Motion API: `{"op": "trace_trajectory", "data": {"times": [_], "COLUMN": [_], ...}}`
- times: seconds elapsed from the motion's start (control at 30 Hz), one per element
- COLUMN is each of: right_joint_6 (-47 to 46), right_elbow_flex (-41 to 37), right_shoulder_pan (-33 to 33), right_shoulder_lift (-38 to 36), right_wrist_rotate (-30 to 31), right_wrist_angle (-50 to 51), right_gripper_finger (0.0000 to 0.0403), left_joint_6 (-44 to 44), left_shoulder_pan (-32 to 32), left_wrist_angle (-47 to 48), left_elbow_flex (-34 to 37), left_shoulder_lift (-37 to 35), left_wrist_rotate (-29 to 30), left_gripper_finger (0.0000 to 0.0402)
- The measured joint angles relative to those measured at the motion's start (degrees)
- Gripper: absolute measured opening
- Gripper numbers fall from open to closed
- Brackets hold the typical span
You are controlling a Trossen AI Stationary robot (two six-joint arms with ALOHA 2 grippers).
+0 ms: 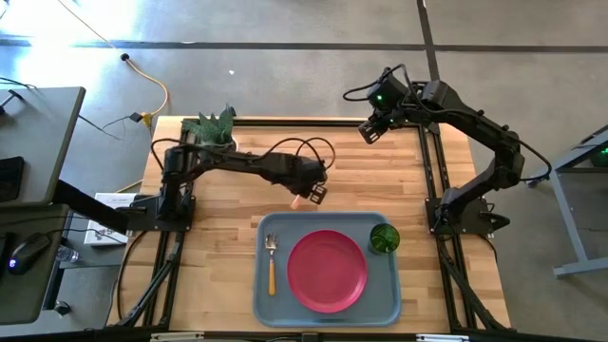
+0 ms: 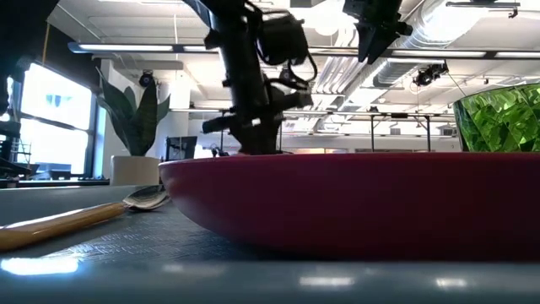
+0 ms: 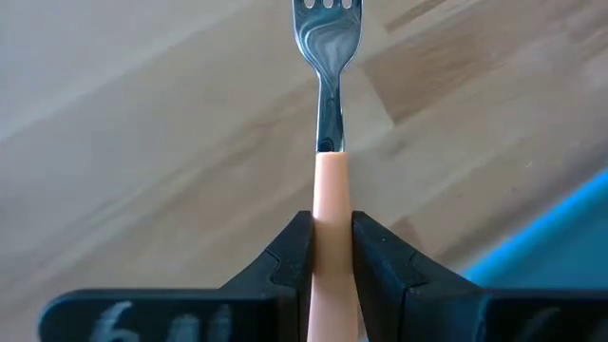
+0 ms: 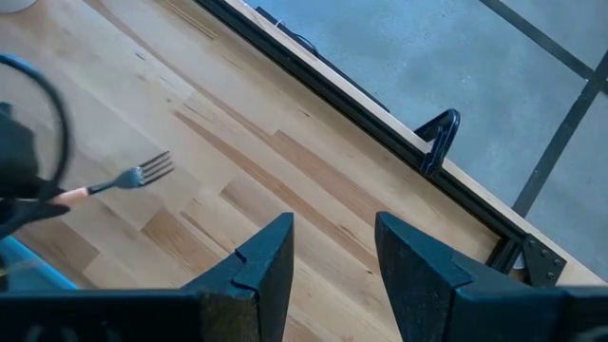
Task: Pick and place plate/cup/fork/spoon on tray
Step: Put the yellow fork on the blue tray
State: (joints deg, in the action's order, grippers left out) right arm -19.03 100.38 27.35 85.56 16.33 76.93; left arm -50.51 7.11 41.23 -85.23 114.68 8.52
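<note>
The blue-grey tray (image 1: 389, 296) lies at the table's near edge. On it are the pinkish-red plate (image 1: 327, 271), the green cup (image 1: 384, 237) at its far right corner, and the spoon (image 1: 271, 261) along its left side. In the low view the plate (image 2: 354, 203), cup (image 2: 502, 118) and spoon (image 2: 93, 215) fill the foreground. My left gripper (image 1: 315, 194) is just beyond the tray's far edge, shut on the fork (image 3: 328, 57), which also shows in the right wrist view (image 4: 133, 178). My right gripper (image 4: 332, 256) is open, high over the far right corner (image 1: 370, 131). My left gripper pinches the fork's orange handle (image 3: 331, 195) between its two fingers (image 3: 285, 256), a little behind where the handle meets the metal neck. The fingers come from above, slanting down. The fork sticks out past them, tines toward the table's right, clear of the wood.
A white pot with a green plant (image 1: 214, 128) stands at the table's far left corner. Bare wood (image 1: 380, 180) lies between the tray and the far edge. The black table frame (image 4: 380, 104) runs along the far and right sides.
</note>
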Motion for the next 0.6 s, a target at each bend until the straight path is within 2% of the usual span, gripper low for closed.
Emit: {"op": "trace_trajectory", "data": {"times": [0.3,0.6], "right_joint_6": [-0.8,-4.1], "right_elbow_flex": [0.0,0.0], "right_shoulder_pan": [-0.1,-0.1], "right_shoulder_lift": [0.0,0.0], "right_wrist_rotate": [-0.4,-0.7], "right_wrist_angle": [1.3,2.2], "right_gripper_finger": [0.0139,0.0139], "left_joint_6": [-8.9,-25.0], "left_shoulder_pan": [-6.3,-13.3], "left_wrist_angle": [3.9,13.2], "left_elbow_flex": [0.0,-0.3], "left_shoulder_lift": [-5.0,-8.0], "left_wrist_rotate": [1.1,3.7], "left_gripper_finger": [0.0051,0.0052]}}
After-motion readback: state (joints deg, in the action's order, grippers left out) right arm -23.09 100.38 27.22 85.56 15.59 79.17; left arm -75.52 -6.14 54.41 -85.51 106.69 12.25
